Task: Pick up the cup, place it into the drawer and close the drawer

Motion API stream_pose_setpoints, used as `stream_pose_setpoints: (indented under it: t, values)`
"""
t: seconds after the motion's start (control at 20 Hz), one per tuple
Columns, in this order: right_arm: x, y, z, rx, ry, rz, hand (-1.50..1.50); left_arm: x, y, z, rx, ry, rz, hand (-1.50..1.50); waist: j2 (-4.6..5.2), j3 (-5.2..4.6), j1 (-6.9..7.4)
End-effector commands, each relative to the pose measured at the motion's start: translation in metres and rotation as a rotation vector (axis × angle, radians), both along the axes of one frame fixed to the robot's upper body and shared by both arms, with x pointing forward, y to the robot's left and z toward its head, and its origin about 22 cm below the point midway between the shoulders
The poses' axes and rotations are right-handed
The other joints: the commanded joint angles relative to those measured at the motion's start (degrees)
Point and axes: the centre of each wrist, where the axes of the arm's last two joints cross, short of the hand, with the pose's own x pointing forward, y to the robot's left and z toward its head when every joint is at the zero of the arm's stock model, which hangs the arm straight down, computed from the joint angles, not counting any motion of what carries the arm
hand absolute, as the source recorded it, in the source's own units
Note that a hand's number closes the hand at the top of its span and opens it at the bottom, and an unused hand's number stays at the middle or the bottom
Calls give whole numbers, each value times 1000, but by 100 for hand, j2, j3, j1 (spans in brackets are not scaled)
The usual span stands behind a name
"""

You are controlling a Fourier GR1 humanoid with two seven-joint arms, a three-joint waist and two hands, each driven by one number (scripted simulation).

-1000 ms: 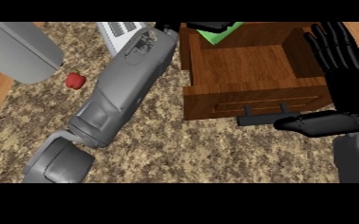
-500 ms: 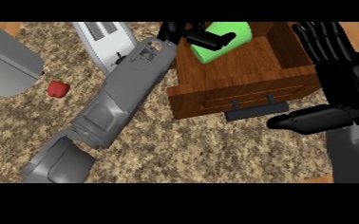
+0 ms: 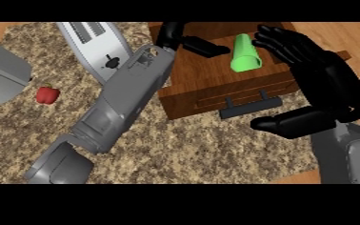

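Now, cup: we see the green cup (image 3: pixel 246 55) lying on its side in the wooden drawer (image 3: pixel 211 83), just clear of the fingers.
Left hand: our left hand (image 3: pixel 191 42) reaches over the drawer, fingers straight, holding nothing.
Right hand: our right hand (image 3: pixel 316 88) is spread wide beside the drawer.
Next step: we'd judge closing is due; push squarely on the dark drawer handle (image 3: pixel 249 106).
Table: speckled granite table (image 3: pixel 190 152), with a toaster (image 3: pixel 95 43) and a red pepper (image 3: pixel 47 95) at left.
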Motion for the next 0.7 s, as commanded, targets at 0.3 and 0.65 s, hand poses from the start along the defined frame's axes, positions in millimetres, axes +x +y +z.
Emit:
stream_pose_setpoints:
  t: [0.3, 0.65]
  values:
    - [-7, 11, -9, -317, 114, 357, 150, -1, -1, 11, -281, -114, 25, -150, -114, -11, 231]
    - [-18, 3, -14, -688, 131, 212, -150, 1, -2, 10, -279, -107, 76, -150, -215, -4, 726]
